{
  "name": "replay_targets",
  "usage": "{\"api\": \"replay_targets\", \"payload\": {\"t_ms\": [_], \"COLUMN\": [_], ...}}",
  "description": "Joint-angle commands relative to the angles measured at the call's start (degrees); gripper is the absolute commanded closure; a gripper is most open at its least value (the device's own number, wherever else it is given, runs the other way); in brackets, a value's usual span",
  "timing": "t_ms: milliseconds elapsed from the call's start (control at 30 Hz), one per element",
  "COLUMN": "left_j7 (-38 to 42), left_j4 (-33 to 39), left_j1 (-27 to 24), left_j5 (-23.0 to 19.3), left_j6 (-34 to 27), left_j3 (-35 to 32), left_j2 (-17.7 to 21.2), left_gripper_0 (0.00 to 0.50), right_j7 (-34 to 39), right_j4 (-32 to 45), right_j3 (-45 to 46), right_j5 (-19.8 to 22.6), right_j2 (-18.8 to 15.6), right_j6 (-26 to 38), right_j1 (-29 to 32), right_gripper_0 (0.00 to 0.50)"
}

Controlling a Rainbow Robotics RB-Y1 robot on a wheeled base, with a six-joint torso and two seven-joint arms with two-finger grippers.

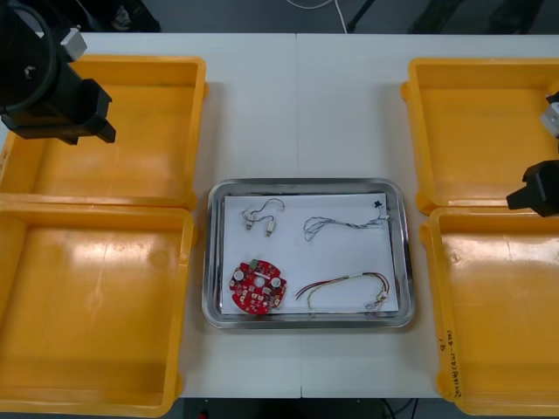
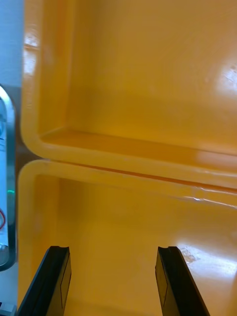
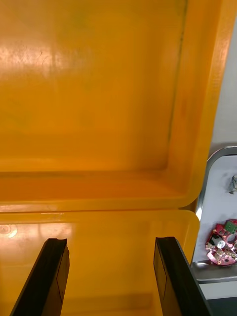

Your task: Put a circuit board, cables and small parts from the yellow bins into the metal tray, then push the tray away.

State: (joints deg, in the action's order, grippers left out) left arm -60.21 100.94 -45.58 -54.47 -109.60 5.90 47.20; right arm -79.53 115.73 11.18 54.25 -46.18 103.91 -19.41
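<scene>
Four yellow bins [image 1: 105, 288] sat on the light tabletop [image 1: 301, 105] in the front view, two at each side. Between them lay the metal tray [image 1: 306, 186], white inside. In it were a round red circuit board [image 1: 258, 287] at the near left corner, small metal parts [image 1: 260, 220] on thin wires at the far left, a twisted blue and white cable [image 1: 345, 225] at the far right, and a red and yellow cable [image 1: 345, 291] at the near right. The left arm [image 1: 52, 87] hung over the far left bin, well apart from the tray. The right arm [image 1: 540, 188] showed at the right edge, where the two right bins meet, also well apart from the tray.

In the right wrist view, the right tool [image 2: 113, 249] was wide open, its two black fingers [image 2: 57, 281] standing apart with nothing between them. A bin's floor lay under them, and the rims of the two right bins met just past the fingertips. A bit of the tray's shiny edge showed out past one finger, not touching it.

In the left wrist view, the left tool [image 3: 111, 242] was wide open too and held nothing. Its fingers stood over one left bin, with the next bin's rim just past them. The tray's corner with the circuit board lay beside the bins, apart from the tool.
</scene>
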Motion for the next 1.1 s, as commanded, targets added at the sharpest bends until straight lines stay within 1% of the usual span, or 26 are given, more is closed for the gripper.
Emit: {"api": "replay_targets", "payload": {"t_ms": [33,100,267,433,633,967,1100], "left_j7": [-3.16,-3.6,-4.57,-5.36,-5.89,-7.29,-7.82], "left_j4": [5.41,7.52,10.94,15.25,20.26,24.74,25.71], "left_j1": [5.15,7.7,12.19,17.72,22.64,27.57,29.41], "left_j5": [-0.37,-0.37,-0.46,-0.37,0.33,-0.64,-0.72], "left_j6": [-0.4,-0.4,-0.4,-0.4,-0.4,-0.4,-0.4], "left_j3": [-4.14,-5.9,-8.8,-11.52,-13.19,-16.45,-17.15], "left_j2": [3.43,3.69,3.87,3.96,3.96,3.96,3.96], "left_gripper_0": [0.0,0.0,0.0,0.0,0.0,0.0,0.0], "right_j7": [-2.03,-2.03,-2.03,-2.38,-3.0,-3.52,-4.23], "right_j4": [2.83,3.27,4.42,6.0,8.99,13.47,15.49], "right_j3": [-5.38,-8.45,-13.9,-19.44,-25.24,-34.03,-38.69], "right_j5": [1.38,1.91,2.79,3.58,3.93,3.93,2.17], "right_j2": [-2.59,-2.59,-2.51,-1.1,0.13,0.31,0.31], "right_j6": [-1.79,-2.84,-4.42,-5.3,-6.8,-10.05,-10.93], "right_j1": [-4.68,-6.35,-9.42,-12.5,-14.52,-15.66,-16.37], "right_gripper_0": [0.0,0.0,0.0,0.0,0.0,0.0,0.0]}}
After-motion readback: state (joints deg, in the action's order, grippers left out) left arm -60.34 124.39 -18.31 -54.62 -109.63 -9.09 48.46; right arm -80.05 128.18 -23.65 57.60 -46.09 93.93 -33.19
